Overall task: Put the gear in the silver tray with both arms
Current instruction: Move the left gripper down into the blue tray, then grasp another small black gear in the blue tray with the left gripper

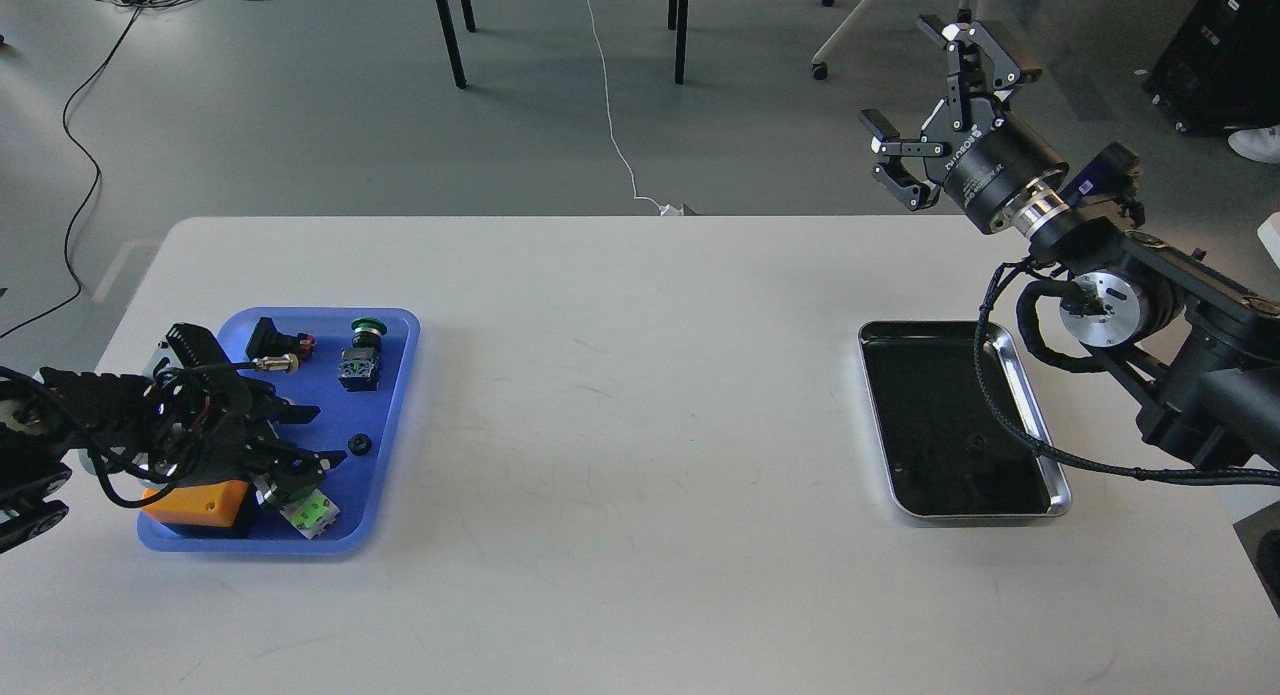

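Note:
A small black gear [358, 443] lies in the blue plastic tray [395, 325] at the left of the table. My left gripper [322, 436] hangs low over that tray, its two fingers apart, the tips just left of the gear and not touching it. The silver tray [980, 518] sits at the right of the table with a dark reflective bottom. My right gripper [912, 75] is raised high beyond the table's far edge, behind the silver tray, wide open and empty. Its arm and cable hose cross the tray's right rim.
The blue tray also holds a green push button [362, 353], a black part with a red end, an orange block [198, 505] and a green and white part [310, 513]. Chair and table legs and cables stand on the floor beyond the table.

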Motion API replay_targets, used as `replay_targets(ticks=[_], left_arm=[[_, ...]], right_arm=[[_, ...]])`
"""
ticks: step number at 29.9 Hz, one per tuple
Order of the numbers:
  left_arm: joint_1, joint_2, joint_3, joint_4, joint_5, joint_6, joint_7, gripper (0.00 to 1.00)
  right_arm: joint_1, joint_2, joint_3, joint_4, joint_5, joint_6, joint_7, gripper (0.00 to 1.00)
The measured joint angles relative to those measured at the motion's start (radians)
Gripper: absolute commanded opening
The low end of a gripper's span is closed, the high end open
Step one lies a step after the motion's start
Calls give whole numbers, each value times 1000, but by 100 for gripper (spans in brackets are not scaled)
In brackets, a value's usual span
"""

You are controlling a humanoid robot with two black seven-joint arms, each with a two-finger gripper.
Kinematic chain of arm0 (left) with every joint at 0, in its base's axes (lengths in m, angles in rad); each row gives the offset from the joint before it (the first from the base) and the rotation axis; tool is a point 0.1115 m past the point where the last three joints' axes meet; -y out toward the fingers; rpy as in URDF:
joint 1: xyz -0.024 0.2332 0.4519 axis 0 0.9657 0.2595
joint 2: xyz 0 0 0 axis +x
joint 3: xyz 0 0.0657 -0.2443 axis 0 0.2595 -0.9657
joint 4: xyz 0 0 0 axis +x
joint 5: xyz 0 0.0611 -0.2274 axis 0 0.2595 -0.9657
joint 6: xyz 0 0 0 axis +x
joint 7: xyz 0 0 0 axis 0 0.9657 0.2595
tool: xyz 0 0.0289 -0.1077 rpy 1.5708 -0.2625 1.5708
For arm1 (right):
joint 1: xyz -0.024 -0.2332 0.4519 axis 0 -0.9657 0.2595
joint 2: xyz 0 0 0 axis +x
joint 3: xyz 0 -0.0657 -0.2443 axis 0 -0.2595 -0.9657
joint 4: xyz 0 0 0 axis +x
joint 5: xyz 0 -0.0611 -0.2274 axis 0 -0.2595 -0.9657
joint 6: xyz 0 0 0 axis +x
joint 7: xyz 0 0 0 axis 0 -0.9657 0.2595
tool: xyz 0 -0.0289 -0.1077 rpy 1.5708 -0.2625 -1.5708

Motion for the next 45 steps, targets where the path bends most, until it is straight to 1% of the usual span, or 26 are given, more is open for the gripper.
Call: replay_targets(ticks=[11,19,36,45], left_arm=[[-14,-52,0,0,6,2,-8,54],[-16,-61,3,2,7,2,-10,54],[-27,-56,9,22,6,3,-27,54],[-28,-66,9,54,6,3,-29,51]], right_arm=[[-12,-2,26,-1,6,2,0,98],[-52,-2,77,0,7,9,0,98],[-96,-23,94,14,52,11,0,98],[-97,-26,94,21,54,9,0,98]])
